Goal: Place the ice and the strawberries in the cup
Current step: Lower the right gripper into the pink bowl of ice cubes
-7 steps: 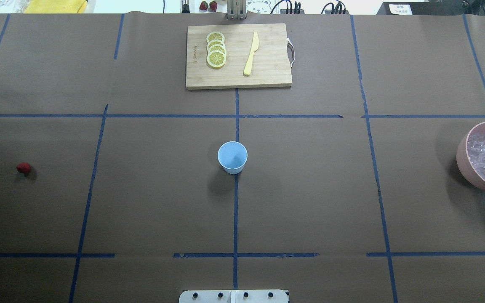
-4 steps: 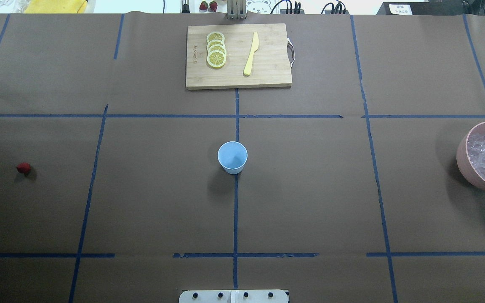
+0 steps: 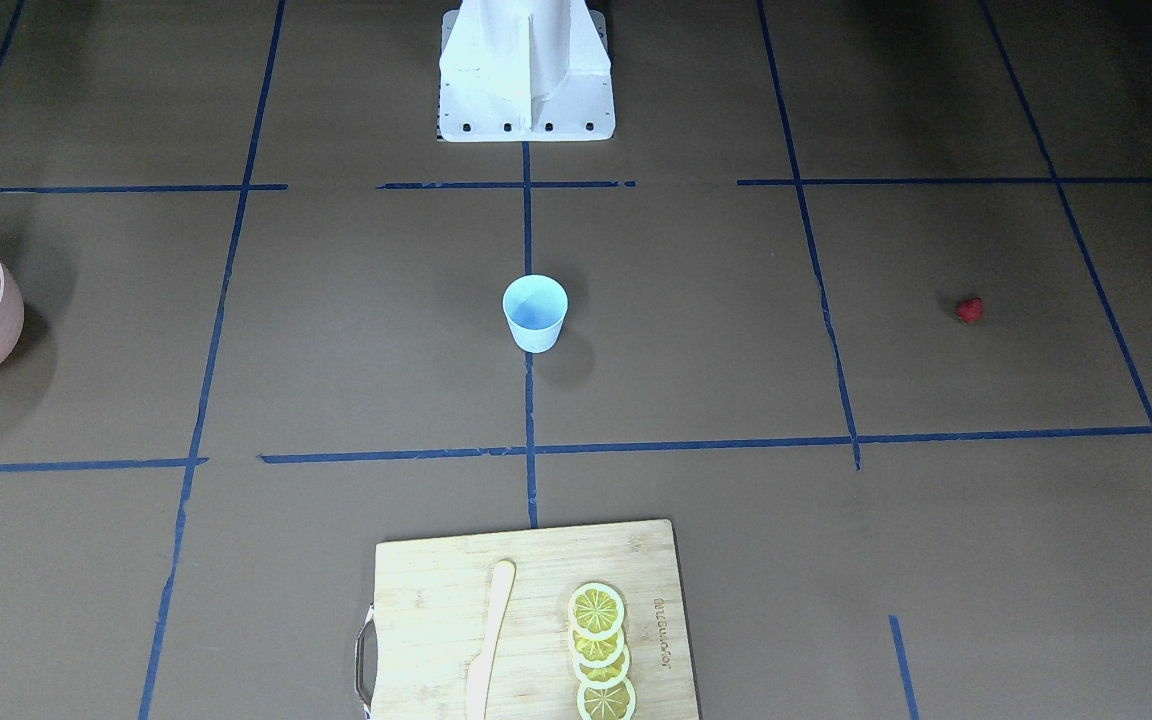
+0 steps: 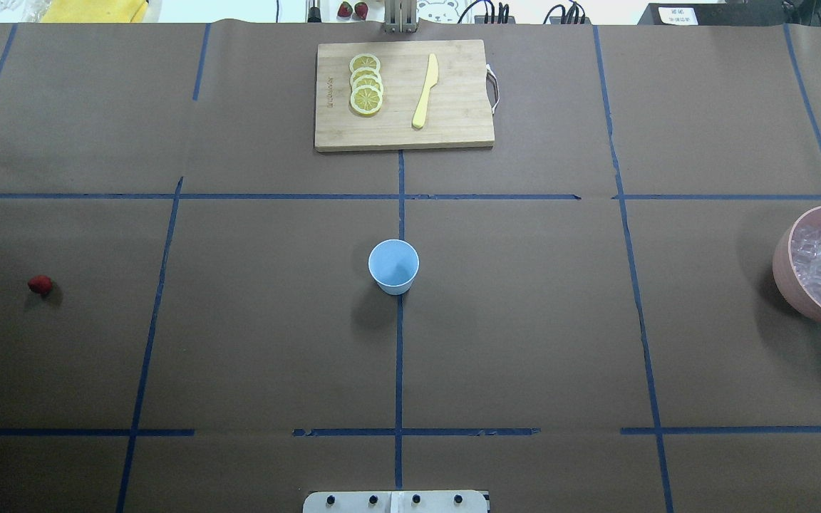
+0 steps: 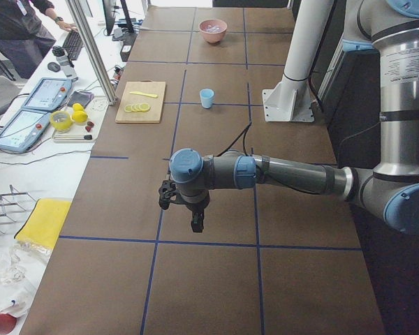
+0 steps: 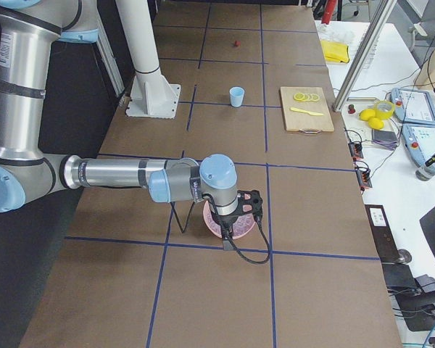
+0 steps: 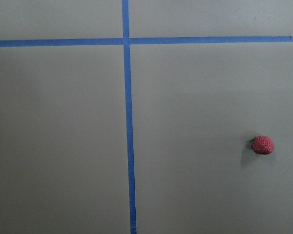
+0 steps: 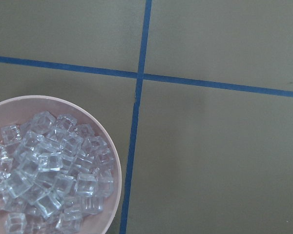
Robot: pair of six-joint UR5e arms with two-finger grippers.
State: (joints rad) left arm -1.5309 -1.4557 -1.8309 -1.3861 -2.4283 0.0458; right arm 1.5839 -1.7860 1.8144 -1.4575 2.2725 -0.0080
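The brown paper-covered counter [image 4: 524, 320] is crossed by blue tape lines [image 4: 399, 356]. Above it, 2 arms reach out low and level, 1 toward each end. The left gripper [image 5: 195, 225] hangs fingers-down over the counter. It shows only in a side view, so I cannot tell whether it is wide or narrow. The same holds for the right gripper [image 6: 226, 235], which hangs just above the pink bowl [image 6: 245, 228].

The bamboo cutting board [image 4: 453, 128] lies at the far edge of the counter, well apart from both grippers. In the right wrist view the pink bowl sits below the right gripper and off to the lower left. The pale blue cup [image 4: 393, 266] stands upright between the 2 grippers, well apart from each, on a tape line.

A yellow plastic knife [image 4: 425, 91] lies on the board beside 4 overlapping lemon slices [image 4: 366, 84].

The strawberry [image 7: 262, 145] lies on the bare counter beneath the left gripper, toward the right of that wrist's view and well apart from the cup. The ice cubes [image 8: 49, 170] are heaped in the bowl under the right gripper.
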